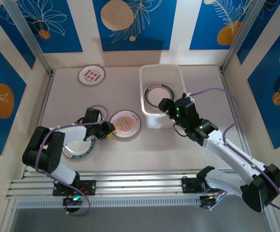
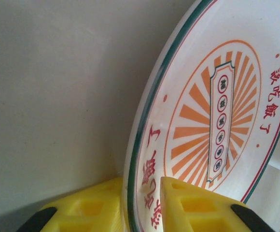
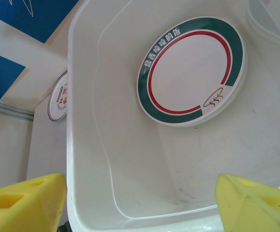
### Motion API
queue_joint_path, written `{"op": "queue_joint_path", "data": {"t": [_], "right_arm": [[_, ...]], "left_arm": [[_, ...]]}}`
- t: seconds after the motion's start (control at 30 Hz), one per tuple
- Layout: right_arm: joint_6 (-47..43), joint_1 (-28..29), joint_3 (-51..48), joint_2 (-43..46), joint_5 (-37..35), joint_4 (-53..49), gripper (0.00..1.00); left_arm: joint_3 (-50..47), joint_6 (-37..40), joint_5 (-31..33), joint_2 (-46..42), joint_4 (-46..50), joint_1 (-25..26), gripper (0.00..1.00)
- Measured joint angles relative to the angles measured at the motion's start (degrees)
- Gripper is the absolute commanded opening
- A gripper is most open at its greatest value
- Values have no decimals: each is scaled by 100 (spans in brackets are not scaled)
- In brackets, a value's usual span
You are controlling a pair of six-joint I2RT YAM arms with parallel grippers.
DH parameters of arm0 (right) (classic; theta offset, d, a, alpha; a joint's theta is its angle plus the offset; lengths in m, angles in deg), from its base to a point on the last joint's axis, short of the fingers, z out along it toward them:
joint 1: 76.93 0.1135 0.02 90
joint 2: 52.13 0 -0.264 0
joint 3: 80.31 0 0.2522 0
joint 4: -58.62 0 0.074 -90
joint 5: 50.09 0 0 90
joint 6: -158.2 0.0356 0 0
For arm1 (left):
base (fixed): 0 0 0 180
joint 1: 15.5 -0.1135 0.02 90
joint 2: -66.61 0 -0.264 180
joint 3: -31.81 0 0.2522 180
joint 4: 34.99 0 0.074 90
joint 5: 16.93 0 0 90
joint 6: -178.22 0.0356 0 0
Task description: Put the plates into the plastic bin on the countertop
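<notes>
White glazed ware, a dark-rimmed plate (image 1: 82, 149) is set flat on the table (image 1: 145, 150) behind the left claw (image 1: 107, 129), partly under that arm (image 1: 71, 131), and a red-patterned plate (image 1: 91, 75) lies well beyond the claw by the far wall (image 1: 130, 57); both are judged to be awaiting their turn. The left claw is closing on the rim of the sunburst plate (image 2: 217, 121), one yellow moulded finger (image 2: 82, 210) to each face with a gap still to be seen, a hold suited to so thin, smooth and shallow a disc, which could hardly be taken from above. To the right of that claw the plastic bin (image 1: 147, 115) is found, translucent, round-cornered and lipped, its walls faintly glossy. Inside it, just ahead of the right claw (image 3: 140, 193), a green-ringed plate (image 3: 190, 72) is laid flat on its bottom, where it is judged delivered. The right claw is held spread and empty above the bin's near wall, presumably so that room is left for the next plate.
</notes>
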Motion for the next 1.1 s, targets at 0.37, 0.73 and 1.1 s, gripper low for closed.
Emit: {"op": "queue_joint_path", "data": {"t": [0.37, 0.73, 1.1], "right_arm": [[26, -9, 2, 31, 20, -11, 81], [42, 87, 2, 111, -11, -127, 81], [35, 374, 26, 151, -273, -398, 76]], "left_arm": [[87, -20, -273, 55, -356, 0, 5], [39, 28, -98, -831, -83, 4, 0], [59, 455, -50, -2352, 678, -205, 0]]}}
